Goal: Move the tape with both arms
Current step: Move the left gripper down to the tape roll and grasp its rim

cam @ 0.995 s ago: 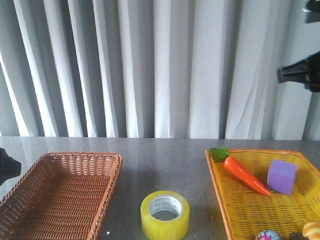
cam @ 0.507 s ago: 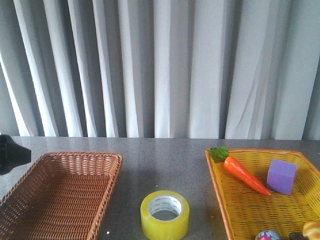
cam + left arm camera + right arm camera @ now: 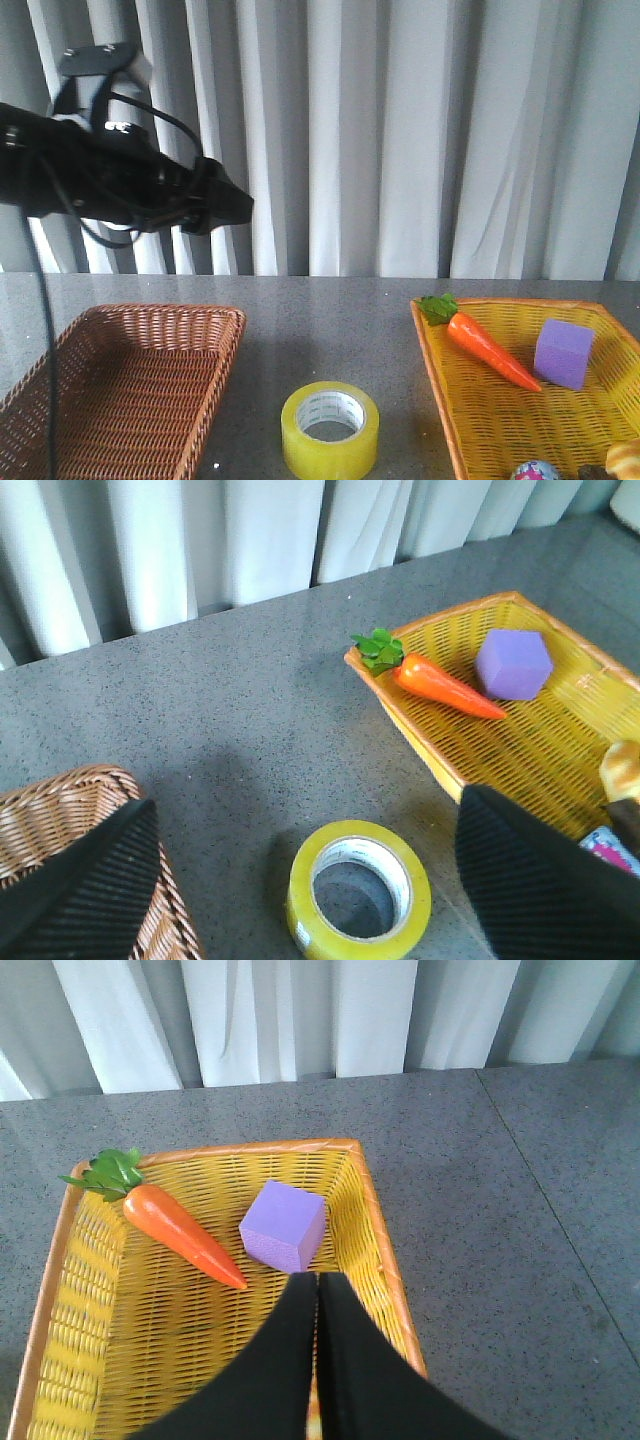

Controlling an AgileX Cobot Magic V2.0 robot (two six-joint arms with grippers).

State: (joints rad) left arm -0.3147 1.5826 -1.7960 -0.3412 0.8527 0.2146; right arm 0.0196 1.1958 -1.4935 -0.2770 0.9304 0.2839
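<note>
The tape, a yellow roll with a white printed core, lies flat on the grey table between the two baskets. It also shows in the left wrist view. My left arm hangs high above the table at the left, over the brown basket. My left gripper is wide open and empty, well above the tape, which lies between its fingers in that view. My right gripper is shut and empty above the yellow basket, near the purple cube. The right arm is out of the front view.
An empty brown wicker basket stands at the left. A yellow basket at the right holds a carrot, the purple cube and small items at its front edge. White curtains hang behind the table.
My left arm has risen from the lower left edge to high at the upper left. My right arm, seen at the upper right earlier, has left the front view.
</note>
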